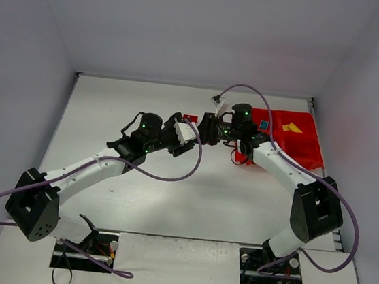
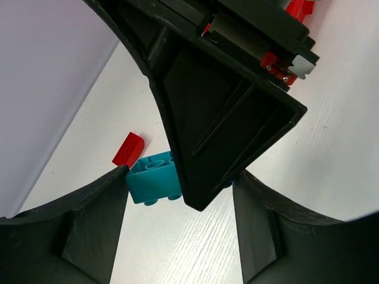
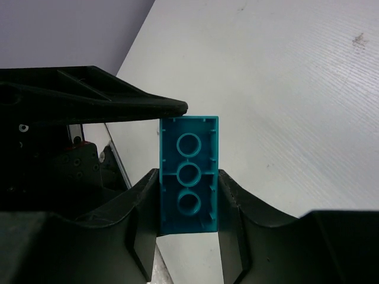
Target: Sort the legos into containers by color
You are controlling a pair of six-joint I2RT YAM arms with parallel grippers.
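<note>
My right gripper point(image 3: 188, 180) is shut on a cyan blue lego point(image 3: 188, 174), held by its long sides with the hollow underside facing the camera. In the top view it point(image 1: 208, 129) meets my left gripper point(image 1: 193, 133) above the table's middle. My left gripper point(image 2: 177, 231) still holds the cyan lego point(image 2: 154, 177) by its ends, with the right gripper's black finger point(image 2: 225, 124) across it. A red lego point(image 2: 128, 149) lies on the table beyond it and also shows in the top view point(image 1: 191, 119). The red tray point(image 1: 305, 152) stands at the back right, with a yellow lego point(image 1: 291, 127) and a blue one point(image 1: 263, 124) in its far compartments.
The white table is walled at the left, back and right. Purple cables loop from both arms over the middle. The right arm's forearm point(image 1: 276, 164) lies across the tray's near left corner. One finger of the left gripper point(image 3: 106, 106) crosses the right wrist view.
</note>
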